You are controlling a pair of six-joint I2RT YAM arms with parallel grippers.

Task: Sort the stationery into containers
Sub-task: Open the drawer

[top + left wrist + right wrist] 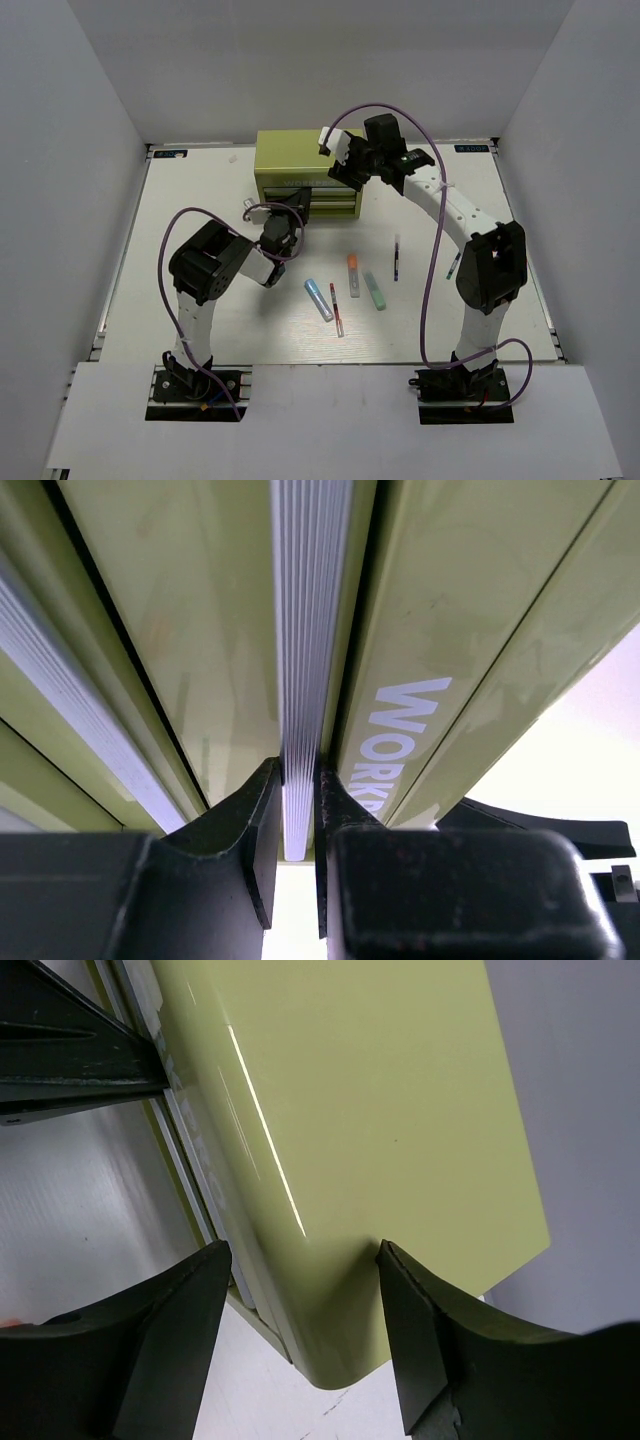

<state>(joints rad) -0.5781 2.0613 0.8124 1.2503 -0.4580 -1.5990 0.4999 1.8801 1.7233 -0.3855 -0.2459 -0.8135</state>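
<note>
Your left gripper (300, 815) is pinched tight on a ribbed silver drawer handle (310, 630) of the green tool chest (380, 1110); your right gripper (300, 1290) stands wide astride the chest's top edge; six pens (353, 270) lie loose on the table (200, 200), near the chest's front

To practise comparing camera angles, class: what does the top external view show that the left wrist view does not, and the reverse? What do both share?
Only the top external view: pens lying on the table, namely the light blue pen, orange-capped marker, mint green marker, thin red pen and two thin dark pens, plus the right gripper at the chest's right end.
Only the left wrist view: the left gripper pinching a ribbed silver drawer handle.
Both: the yellow-green tool chest and its lettering.
</note>
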